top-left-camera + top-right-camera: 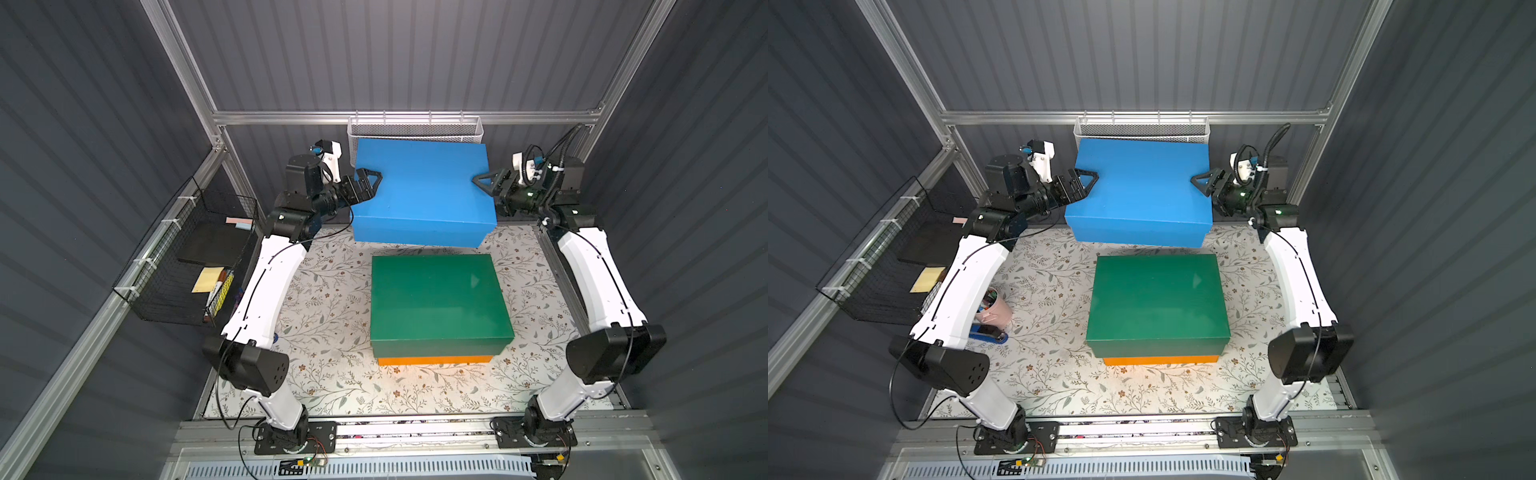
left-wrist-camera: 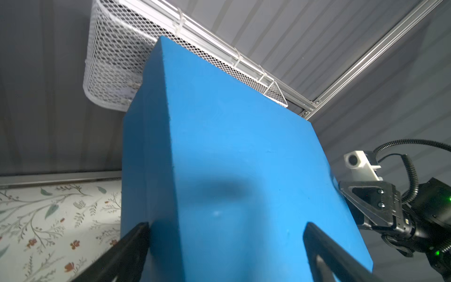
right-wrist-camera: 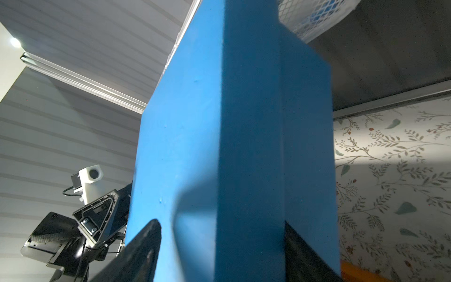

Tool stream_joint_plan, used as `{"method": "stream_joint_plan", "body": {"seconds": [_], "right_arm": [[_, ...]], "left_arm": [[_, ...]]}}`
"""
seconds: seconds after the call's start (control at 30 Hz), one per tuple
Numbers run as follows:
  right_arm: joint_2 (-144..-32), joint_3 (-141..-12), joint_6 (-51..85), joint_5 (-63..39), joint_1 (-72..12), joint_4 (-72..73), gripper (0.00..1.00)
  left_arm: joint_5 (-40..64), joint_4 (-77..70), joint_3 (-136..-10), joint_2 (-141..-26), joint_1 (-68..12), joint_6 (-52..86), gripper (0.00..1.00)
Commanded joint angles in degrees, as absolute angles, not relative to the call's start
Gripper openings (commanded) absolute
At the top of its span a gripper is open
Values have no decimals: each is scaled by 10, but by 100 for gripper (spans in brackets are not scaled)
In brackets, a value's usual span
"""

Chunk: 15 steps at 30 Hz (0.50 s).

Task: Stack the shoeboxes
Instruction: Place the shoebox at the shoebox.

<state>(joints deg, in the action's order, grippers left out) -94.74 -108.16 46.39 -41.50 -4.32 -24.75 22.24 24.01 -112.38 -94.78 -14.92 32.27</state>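
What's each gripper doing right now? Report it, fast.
Left gripper: closed on one end of the blue shoebox, which is lifted.
Right gripper: closed on the opposite end of the blue shoebox.

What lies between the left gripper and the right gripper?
The blue box: the left gripper and the right gripper each clamp one end. Both top views show it.

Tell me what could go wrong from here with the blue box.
The blue shoebox hangs only from the left gripper and right gripper pinching its short ends; it could slip or tilt. Its far edge sits close to the white mesh basket; it might snag. The green shoebox rests on the orange shoebox; a rough landing may shift that stack.
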Motion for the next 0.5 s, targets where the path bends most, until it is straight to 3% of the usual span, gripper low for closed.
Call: {"method": "stream_joint_plan", "body": {"seconds": [0.0, 0.47], "right_arm": [[-896, -1060, 469, -481, -85, -241, 74], [-701, -866, 468, -446, -90, -317, 76]], "left_arm": [[318, 216, -1095, -908, -206, 357, 99], [272, 214, -926, -774, -311, 411, 100]]}}
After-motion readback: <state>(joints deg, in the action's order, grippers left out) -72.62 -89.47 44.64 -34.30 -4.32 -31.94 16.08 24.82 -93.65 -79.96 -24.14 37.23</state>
